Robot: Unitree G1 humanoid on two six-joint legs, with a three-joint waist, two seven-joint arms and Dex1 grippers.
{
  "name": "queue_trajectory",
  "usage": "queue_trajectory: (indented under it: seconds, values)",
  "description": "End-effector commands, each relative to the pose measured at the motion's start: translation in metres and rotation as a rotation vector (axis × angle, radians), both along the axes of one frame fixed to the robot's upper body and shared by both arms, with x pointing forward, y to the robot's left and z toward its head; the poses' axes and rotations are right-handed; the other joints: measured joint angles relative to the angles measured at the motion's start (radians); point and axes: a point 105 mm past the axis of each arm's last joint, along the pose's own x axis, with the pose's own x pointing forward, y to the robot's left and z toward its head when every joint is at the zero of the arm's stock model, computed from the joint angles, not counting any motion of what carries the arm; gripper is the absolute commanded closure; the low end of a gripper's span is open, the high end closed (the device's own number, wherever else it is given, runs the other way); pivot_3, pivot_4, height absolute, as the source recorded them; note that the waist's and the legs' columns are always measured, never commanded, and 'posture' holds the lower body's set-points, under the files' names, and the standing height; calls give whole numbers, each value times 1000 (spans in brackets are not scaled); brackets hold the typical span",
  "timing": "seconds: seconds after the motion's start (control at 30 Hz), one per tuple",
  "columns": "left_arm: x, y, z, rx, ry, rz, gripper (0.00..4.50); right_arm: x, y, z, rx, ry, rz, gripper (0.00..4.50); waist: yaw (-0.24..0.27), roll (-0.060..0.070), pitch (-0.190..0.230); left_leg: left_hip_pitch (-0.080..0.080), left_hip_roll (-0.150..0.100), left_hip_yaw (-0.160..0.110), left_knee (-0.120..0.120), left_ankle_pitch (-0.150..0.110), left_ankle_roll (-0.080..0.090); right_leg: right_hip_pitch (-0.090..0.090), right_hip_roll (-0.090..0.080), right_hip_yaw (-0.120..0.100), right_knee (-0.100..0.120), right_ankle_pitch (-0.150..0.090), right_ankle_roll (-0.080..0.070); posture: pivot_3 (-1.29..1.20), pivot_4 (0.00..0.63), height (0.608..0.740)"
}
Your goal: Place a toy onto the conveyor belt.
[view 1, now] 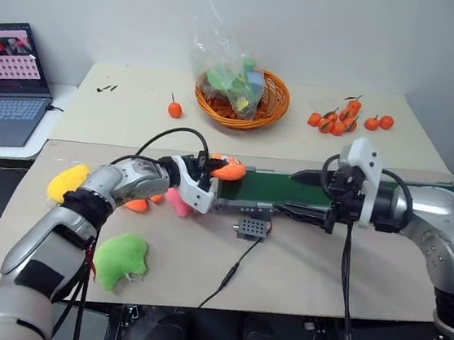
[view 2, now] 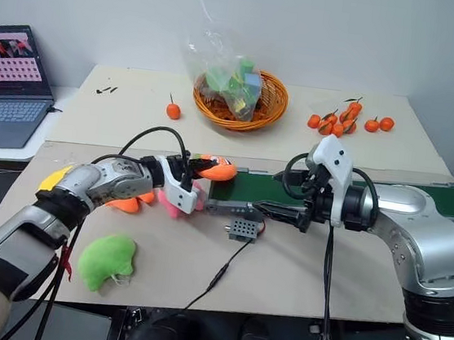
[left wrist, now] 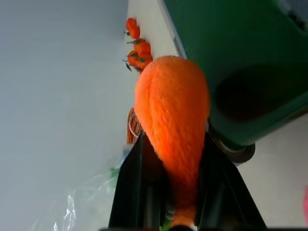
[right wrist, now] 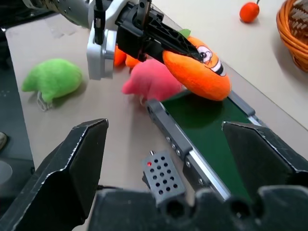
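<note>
left claw (view 1: 217, 171) grips the toy (right wrist: 199, 67) over the conveyor belt (right wrist: 207, 126).

A wicker basket (view 1: 271, 109), green plush (view 1: 120, 260) and laptop (view 1: 7, 83) sit around.

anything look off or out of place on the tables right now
One small orange fruit sits alone left of the basket, apart from the cluster of its kind on the right. Otherwise nothing is spilled or damaged; the left hand holds the toy over the conveyor belt.
</note>
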Motion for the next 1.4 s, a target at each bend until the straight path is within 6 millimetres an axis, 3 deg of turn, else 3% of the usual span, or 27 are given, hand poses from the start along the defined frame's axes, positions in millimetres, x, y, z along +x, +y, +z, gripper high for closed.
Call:
queue_trajectory:
  seconds: [0.03,0.4,0.7,0.77,1.07,1.13,1.27,1.33,1.4]
  values:
    - [0,-11,9,-2,-36,-53,3867,-3,-4,16,3,-65,-12,0,1,0,0,0,0,0,1,0,0,0,0,0,0,0,0,0,150,740]
    - [6,-18,-10,54,19,-52,3867,-2,-5,20,-2,-81,-29,0,0,0,0,0,0,2,8,-2,3,1,0,0,2,0,1,0,150,740]
    - [6,-17,-2,58,84,-46,552,1,-5,20,-7,-86,-29,0,-2,0,0,1,0,4,8,-2,4,1,-1,1,2,0,1,0,150,740]
    - [5,-18,0,54,95,-52,36,1,-4,20,-7,-87,-28,0,-5,0,0,1,0,5,8,-2,4,1,-1,1,3,0,1,0,150,740]
    - [0,-4,23,-41,191,6,36,6,0,21,-5,-93,-11,0,-8,0,0,1,1,6,8,-3,4,0,-1,1,3,0,1,0,150,740]
    - [0,3,31,-138,275,43,36,6,0,22,-5,-94,-7,0,-8,0,0,1,0,6,8,-3,4,0,-2,1,3,0,1,0,150,740]
    - [-16,18,62,-606,727,58,36,7,-2,23,-11,-93,7,0,-13,0,0,0,1,6,9,-3,5,0,-2,1,4,0,1,0,150,740]
    - [-28,25,63,-713,941,75,36,8,-1,24,-12,-92,23,0,-23,0,0,0,1,6,10,-3,6,-1,-2,1,5,0,1,0,150,740]
    - [-39,32,67,-774,1043,97,36,11,2,25,-17,-108,40,0,-25,0,0,0,1,6,11,-4,6,-1,-1,1,5,0,1,0,150,740]
